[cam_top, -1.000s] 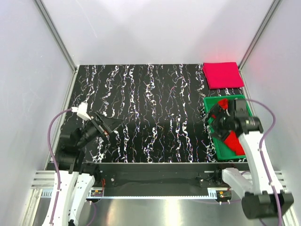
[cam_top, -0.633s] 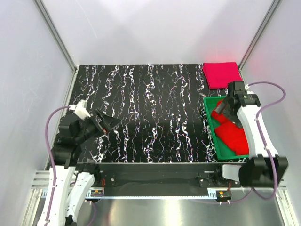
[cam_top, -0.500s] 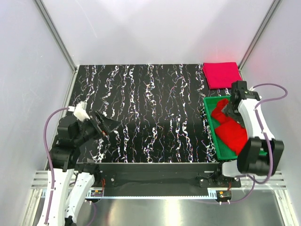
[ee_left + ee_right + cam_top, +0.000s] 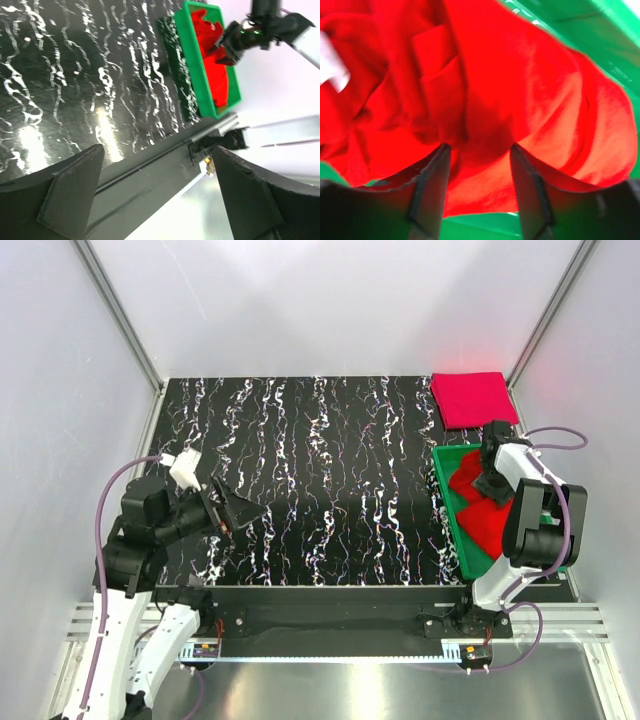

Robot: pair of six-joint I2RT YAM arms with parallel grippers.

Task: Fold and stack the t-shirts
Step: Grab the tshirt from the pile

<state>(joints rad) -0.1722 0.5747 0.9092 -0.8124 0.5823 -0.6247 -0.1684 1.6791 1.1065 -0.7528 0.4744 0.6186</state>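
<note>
Red t-shirt between right pincer fingers

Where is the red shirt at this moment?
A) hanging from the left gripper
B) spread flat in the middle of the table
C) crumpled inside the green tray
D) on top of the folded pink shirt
C: the red shirt lies bunched inside the tray, while the pink shirt lies folded and apart from it, beyond the tray's far end.
</note>
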